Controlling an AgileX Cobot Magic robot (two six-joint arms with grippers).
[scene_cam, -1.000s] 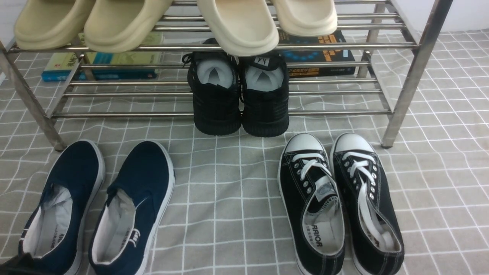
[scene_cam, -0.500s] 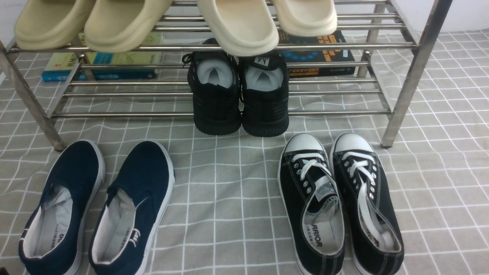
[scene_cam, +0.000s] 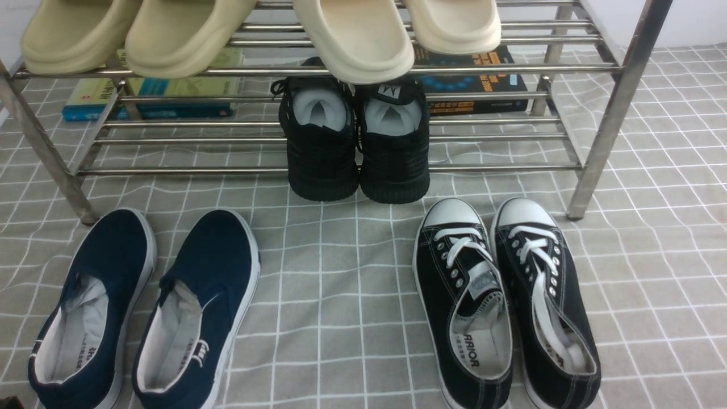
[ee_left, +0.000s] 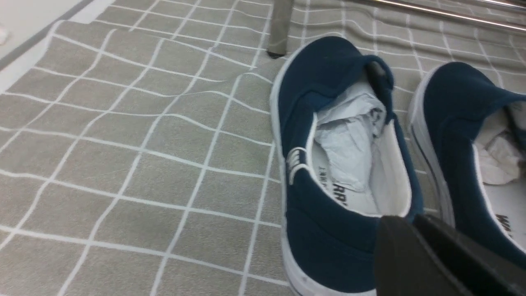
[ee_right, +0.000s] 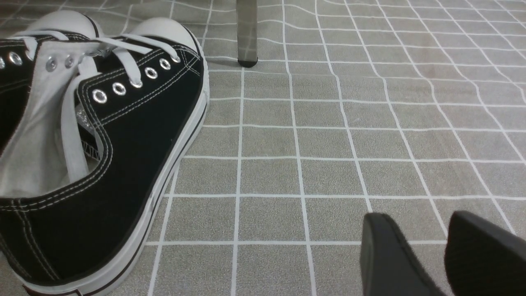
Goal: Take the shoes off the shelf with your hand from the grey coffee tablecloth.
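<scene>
The pair of navy slip-on shoes (scene_cam: pixel 218 255) lies on the grey grid tablecloth (scene_cam: pixel 341 295) in front of the steel shelf (scene_cam: pixel 341 69), at the front left, toes toward the shelf. In the left wrist view, my left gripper (ee_left: pixel 411 220) is shut and empty, just behind the heel of the outer navy shoe (ee_left: pixel 324 86), apart from it. Only a dark sliver of it shows in the front view's bottom left corner (scene_cam: pixel 7 403). My right gripper (ee_right: pixel 419 222) is open and empty above bare cloth, to the right of the black lace-ups.
Black lace-up sneakers (scene_cam: pixel 443 267) lie on the cloth at the front right. All-black knit sneakers (scene_cam: pixel 324 159) stand on the shelf's lower tier, beige slippers (scene_cam: pixel 352 40) on the top tier. Books (scene_cam: pixel 170 91) lie behind. Shelf legs (scene_cam: pixel 590 170) stand at both sides.
My left gripper, seen at the front view's bottom left corner a second ago, has drawn back almost out of that view. The shoes have not moved.
</scene>
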